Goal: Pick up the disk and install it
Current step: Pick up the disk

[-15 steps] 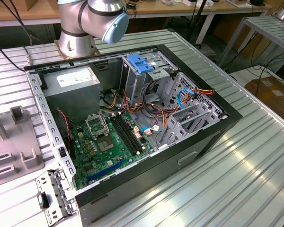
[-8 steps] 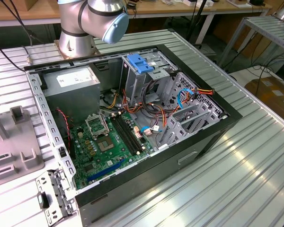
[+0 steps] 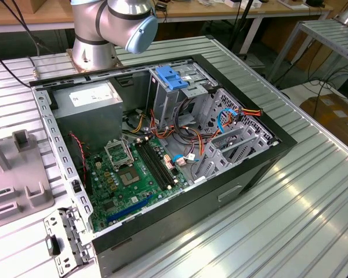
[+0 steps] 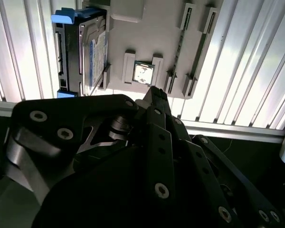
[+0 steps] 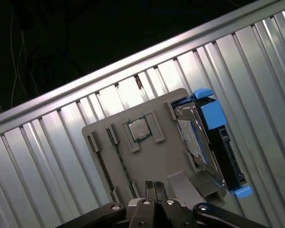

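**Exterior view.**
- Ribbed aluminium bench (image 3: 313,191), long parallel grooves, bright sheen.
- Open black steel computer case (image 3: 278,145) lying on its side on the bench, interior exposed.
- Inside the case:
  - green printed motherboard (image 3: 124,179) with dark slots
  - plain grey metal box with white sticker (image 3: 87,104)
  - light-blue slotted plastic clip (image 3: 171,77) at the top of the perforated drive cage
  - bundles of coloured wire
- Silver-and-pale-blue jointed robot arm (image 3: 113,23), its base behind the case.
- Grey moulded plastic holder plate (image 3: 17,191) at the exterior view's left, beside the case.

**Second wrist view.**
- Black angular metal tool (image 4: 155,92), bolted linkages with round screw heads. The fingertips meet in one narrow point and grip nothing.
- The holder plate (image 4: 156,33), matte grey with raised brackets and thin slots, lies on the bench (image 4: 247,61).
- Flat rectangular silver-grey disk (image 4: 88,47) with a white label and blue band, blue plastic rails on its sides. It stands on edge in a bracket at one end of the plate, uninstalled.
- Small square metallic processor chip (image 4: 143,73), seated between two brackets just ahead of the fingertips.

**First wrist view.**
- The tool (image 5: 154,184), tips pressed together and empty, hangs over the plate (image 5: 152,161), beside the disk (image 5: 199,142) and clear of it.
- The chip (image 5: 138,128) lies flat in its recess.
- The bench (image 5: 47,156) shows glossy ribs.
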Robot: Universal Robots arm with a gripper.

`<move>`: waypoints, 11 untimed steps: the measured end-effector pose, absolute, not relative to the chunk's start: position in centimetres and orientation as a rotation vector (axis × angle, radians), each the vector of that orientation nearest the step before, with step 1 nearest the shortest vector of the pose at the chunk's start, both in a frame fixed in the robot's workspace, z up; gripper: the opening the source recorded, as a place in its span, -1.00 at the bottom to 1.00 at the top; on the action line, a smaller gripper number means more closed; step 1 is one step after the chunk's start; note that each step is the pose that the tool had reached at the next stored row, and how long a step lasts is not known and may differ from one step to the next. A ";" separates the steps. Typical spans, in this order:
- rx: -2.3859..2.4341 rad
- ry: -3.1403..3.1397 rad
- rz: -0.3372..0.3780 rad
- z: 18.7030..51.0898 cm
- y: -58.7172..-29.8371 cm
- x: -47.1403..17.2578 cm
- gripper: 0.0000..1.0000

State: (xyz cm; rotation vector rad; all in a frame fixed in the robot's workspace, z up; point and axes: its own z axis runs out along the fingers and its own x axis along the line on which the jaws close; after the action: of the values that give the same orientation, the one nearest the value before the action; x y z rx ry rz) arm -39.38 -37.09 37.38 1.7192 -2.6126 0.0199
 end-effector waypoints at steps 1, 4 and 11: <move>1.726 -2.608 0.020 37.4 -37.1 -39.4 -0.79; 1.762 -2.584 0.020 37.4 -37.1 -39.4 -0.79; 1.832 -2.536 0.021 37.4 -37.1 -39.4 -0.79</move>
State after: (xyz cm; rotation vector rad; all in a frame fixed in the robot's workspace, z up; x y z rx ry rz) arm -39.38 -37.09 37.38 1.8316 -2.5358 0.0208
